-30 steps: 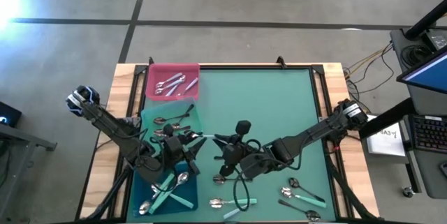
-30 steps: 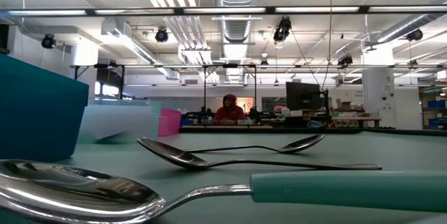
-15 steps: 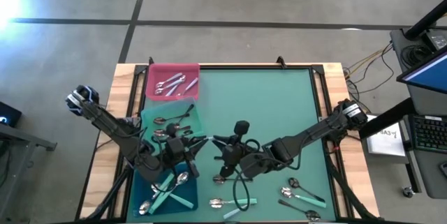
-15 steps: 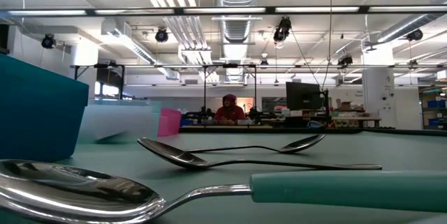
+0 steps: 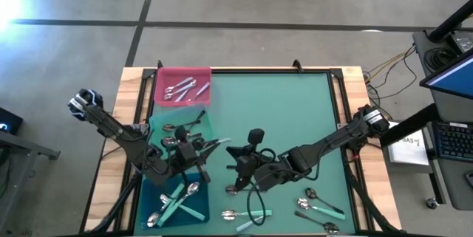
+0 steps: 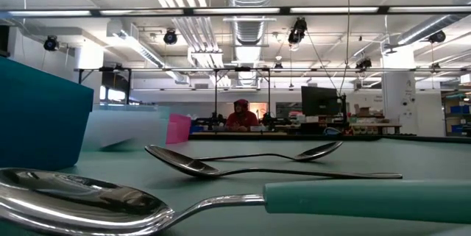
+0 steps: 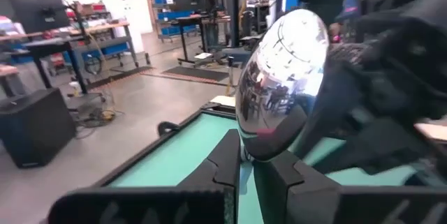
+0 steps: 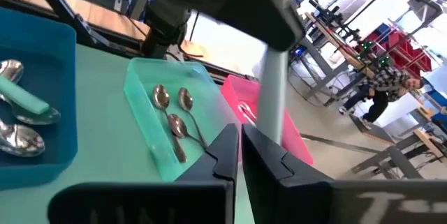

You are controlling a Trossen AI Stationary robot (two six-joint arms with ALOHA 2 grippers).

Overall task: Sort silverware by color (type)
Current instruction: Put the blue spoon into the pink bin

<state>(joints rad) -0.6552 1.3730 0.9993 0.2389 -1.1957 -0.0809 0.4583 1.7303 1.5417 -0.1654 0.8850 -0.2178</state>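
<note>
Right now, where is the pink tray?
In the overhead view, the pink tray sits at the table's far left corner, holding silver spoons, with the green tray just in front of it.

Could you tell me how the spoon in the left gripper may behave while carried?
The spoon looks rigid metal, so it probably won't flex. The left gripper pinches it by the polished bowl end, so it may slip or pivot.
</note>
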